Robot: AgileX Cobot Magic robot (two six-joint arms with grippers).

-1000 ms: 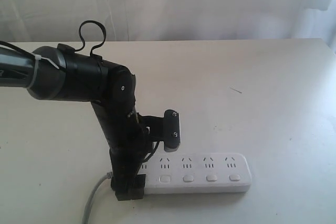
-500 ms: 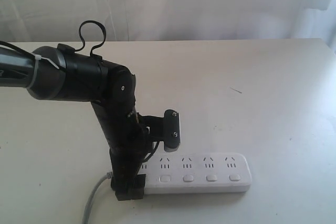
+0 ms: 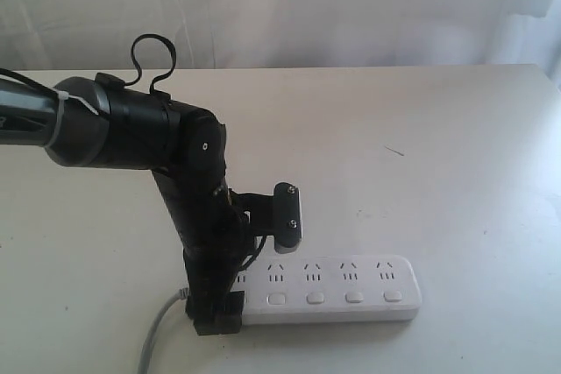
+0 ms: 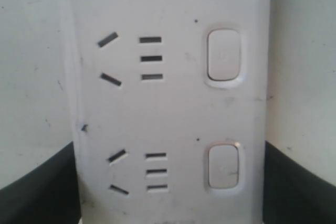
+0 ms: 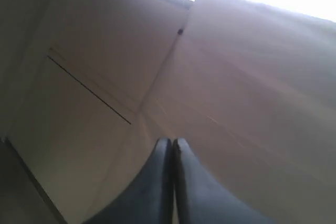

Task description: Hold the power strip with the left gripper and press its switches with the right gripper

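The long flat white plastic power strip (image 3: 342, 291) lies on the pale table (image 3: 456, 146). The black-fingered left gripper (image 3: 217, 311) straddles its end by the grey cord (image 3: 156, 332). The fingers (image 4: 37, 192) are spread wide and pressed on both long edges, evidently to steady it. The small white rounded switches (image 3: 353, 297) lie exposed. The black right gripper (image 5: 172, 153) is closed and empty, with no strip in its view.

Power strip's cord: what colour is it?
The cord is grey, clearest in the exterior view.
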